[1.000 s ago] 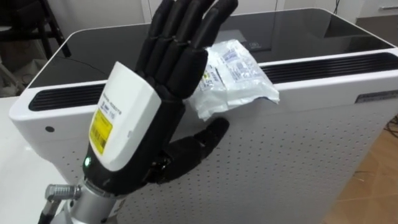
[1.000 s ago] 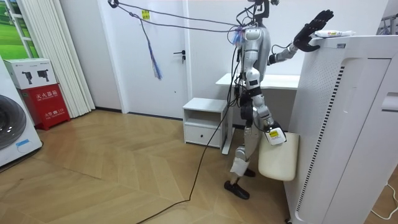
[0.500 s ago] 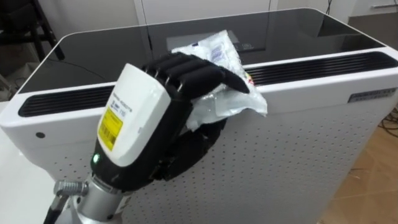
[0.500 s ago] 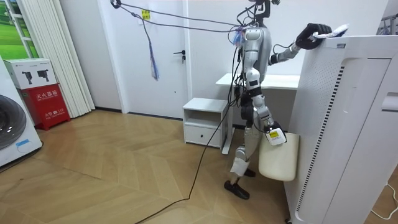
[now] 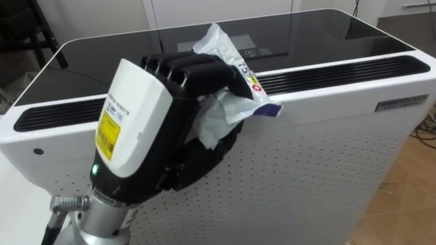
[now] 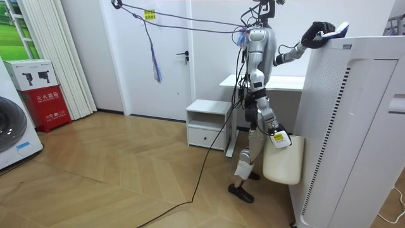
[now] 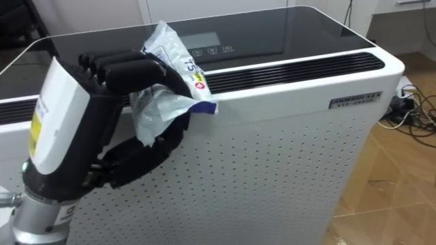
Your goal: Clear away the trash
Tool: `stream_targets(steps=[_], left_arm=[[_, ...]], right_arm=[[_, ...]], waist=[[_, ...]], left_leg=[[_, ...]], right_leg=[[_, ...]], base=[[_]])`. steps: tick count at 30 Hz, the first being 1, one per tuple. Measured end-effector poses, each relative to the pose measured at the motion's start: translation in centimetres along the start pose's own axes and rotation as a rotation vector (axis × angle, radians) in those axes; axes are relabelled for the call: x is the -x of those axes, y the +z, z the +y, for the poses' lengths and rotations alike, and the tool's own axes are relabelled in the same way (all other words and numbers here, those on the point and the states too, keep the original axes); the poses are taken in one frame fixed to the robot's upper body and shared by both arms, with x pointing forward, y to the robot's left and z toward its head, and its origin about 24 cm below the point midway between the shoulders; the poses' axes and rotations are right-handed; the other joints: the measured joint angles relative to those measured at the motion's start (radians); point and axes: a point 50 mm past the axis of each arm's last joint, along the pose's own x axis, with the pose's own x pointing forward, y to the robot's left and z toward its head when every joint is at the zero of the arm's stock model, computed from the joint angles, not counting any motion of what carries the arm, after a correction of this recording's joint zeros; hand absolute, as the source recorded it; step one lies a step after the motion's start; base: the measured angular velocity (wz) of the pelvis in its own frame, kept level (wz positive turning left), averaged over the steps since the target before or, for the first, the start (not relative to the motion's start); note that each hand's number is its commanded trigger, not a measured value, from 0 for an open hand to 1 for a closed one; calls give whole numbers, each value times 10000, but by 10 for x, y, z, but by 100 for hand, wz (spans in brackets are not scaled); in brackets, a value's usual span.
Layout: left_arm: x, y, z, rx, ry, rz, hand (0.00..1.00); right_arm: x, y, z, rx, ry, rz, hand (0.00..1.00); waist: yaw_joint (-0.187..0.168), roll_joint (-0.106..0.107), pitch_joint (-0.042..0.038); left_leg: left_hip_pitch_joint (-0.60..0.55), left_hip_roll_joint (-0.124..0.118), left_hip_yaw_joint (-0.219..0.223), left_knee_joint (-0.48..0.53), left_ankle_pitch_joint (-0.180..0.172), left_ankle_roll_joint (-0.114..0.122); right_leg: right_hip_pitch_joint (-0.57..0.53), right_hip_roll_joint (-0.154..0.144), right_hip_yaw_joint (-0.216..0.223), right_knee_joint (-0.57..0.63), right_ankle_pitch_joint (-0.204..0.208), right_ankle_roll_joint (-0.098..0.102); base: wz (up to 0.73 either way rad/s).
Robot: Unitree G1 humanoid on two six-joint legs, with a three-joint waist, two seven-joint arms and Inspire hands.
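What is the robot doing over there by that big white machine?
The robot stands beside a tall white appliance with its left hand curled round a crumpled plastic wrapper at the front edge of the appliance's top. One end of the wrapper sticks up above the fingers. Its right hand hangs low next to a cream bin.

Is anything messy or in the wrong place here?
Yes: a crumpled wrapper hangs over the top front edge of the white machine, where litter does not belong. The robot's left hand is curled round it.
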Motion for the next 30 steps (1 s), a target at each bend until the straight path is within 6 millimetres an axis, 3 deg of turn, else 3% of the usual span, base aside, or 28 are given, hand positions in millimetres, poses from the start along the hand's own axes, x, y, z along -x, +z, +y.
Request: stream_targets(steps=[7, 12, 17, 21, 26, 30], left_arm=[[-7, 1, 7, 2684, 902, 891, 100], [-16, 8, 20, 6879, 1478, 1068, 100], [-29, 9, 15, 11270, 1418, 727, 100], [-31, 12, 13, 13334, 1033, 352, 100], [-31, 15, 4, 16245, 392, 12, 100], [-31, 19, -2, 17170, -332, -234, 100]], right_arm=[[0, 1, 1, 44, 85, -86, 100], [-1, 3, 5, 179, 202, -109, 100], [-5, 7, 18, 217, 479, -223, 100], [-6, 9, 24, 405, 703, -315, 100], [-7, 11, 26, 508, 890, -266, 100], [-7, 11, 25, 510, 877, -24, 100]], waist=[[0, 33, -21], [-9, -58, 23], [22, -330, 29], [1, -492, -12], [5, -432, -30], [-74, -338, -15]], left_leg=[[7, 45, 12, -6, 5, -13], [-1, 45, 37, -63, 9, -18], [-156, 59, 129, 28, 19, -33], [-228, 58, 160, 98, 16, -32], [-194, 63, 100, 161, 12, -31], [-192, 69, 93, 157, 11, -33]], right_leg=[[-49, 37, 3, -11, 0, -1], [-66, 34, -6, -39, -4, -4], [-204, 34, 15, -22, -24, -33], [-253, 25, 25, -9, -24, -33], [-201, 17, -2, 22, -22, -35], [-220, 20, -4, 94, -21, -38]], base=[[0], [0], [-2], [0], [1], [0]])
